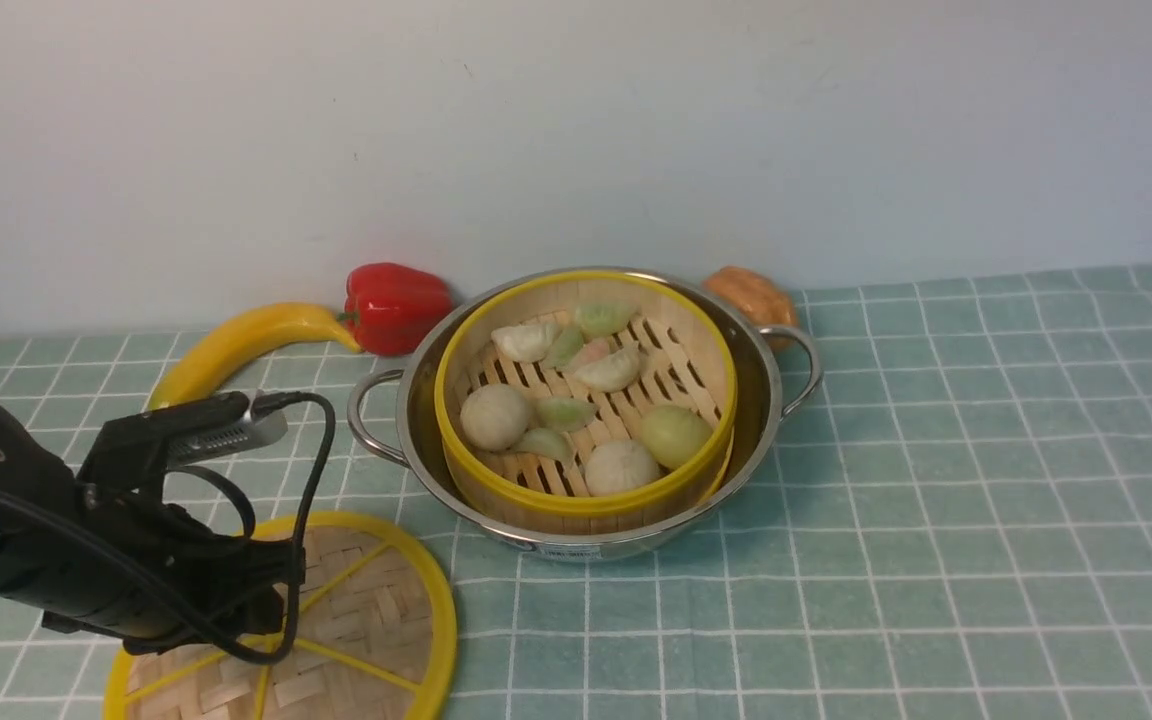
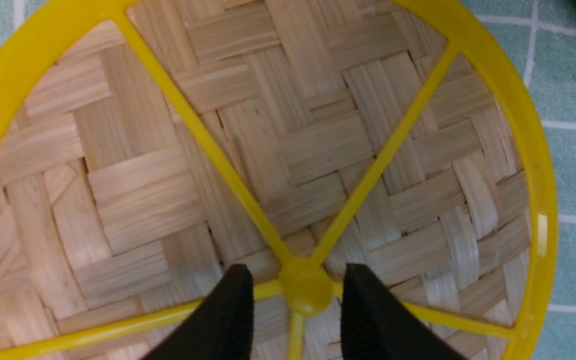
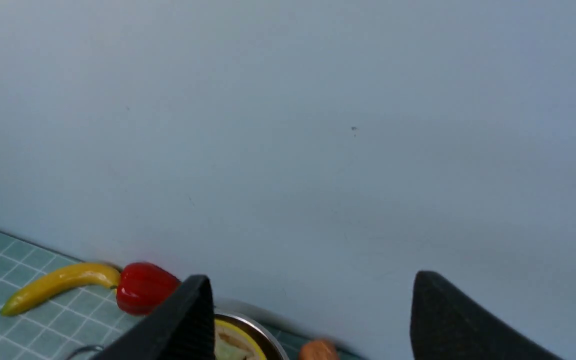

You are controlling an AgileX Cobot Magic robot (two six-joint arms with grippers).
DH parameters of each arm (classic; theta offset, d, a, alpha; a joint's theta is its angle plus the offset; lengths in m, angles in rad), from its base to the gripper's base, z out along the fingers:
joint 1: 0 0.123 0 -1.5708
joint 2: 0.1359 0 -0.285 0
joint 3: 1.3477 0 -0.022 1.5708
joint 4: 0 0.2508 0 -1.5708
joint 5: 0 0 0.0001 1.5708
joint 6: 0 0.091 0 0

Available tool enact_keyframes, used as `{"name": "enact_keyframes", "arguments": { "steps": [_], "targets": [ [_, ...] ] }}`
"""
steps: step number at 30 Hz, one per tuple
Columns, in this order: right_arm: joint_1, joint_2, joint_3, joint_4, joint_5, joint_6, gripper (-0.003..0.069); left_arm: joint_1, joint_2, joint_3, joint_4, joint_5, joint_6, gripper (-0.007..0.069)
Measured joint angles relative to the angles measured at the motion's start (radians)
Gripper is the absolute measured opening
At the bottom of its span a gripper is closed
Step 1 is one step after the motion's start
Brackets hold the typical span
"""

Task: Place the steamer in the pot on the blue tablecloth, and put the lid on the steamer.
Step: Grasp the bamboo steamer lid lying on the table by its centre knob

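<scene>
The steamer (image 1: 636, 395), full of dumplings and buns, sits inside the steel pot (image 1: 768, 400) on the blue tablecloth (image 1: 936, 500). The woven lid (image 1: 376, 610) lies flat on the cloth at the front left, and my left arm (image 1: 56, 540) reaches over it. In the left wrist view my left gripper (image 2: 298, 272) is open, one finger on each side of the lid's central knob (image 2: 306, 291), with small gaps showing. My right gripper (image 3: 310, 279) is wide open and empty, up in the air facing the wall; the front view does not show it.
A yellow banana (image 1: 236, 345) and a red pepper (image 1: 391, 305) lie behind the pot on the left. An orange-brown item (image 1: 751, 295) lies behind it on the right. The wall stands close behind all three. Bare cloth stretches to the pot's right.
</scene>
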Motion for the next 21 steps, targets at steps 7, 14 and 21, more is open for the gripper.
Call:
{"name": "enact_keyframes", "arguments": {
  "steps": [7, 14, 21],
  "targets": [
    [0.0, -0.093, 0.231, -0.048, 0.01, 0.0, 0.0513, 0.0, 0.049, 0.0, -0.008, -0.016, 0.01, 0.0243],
    [0.0, -0.14, 0.249, -0.069, 0.012, 0.0, 0.0513, 0.0, 0.053, -0.028, -0.008, 0.013, -0.001, 0.0118],
    [0.0, -0.176, 0.25, -0.128, 0.012, 0.0, 0.0513, 0.007, 0.012, -0.154, 0.163, 0.215, -0.069, 0.0118]
  ]
}}
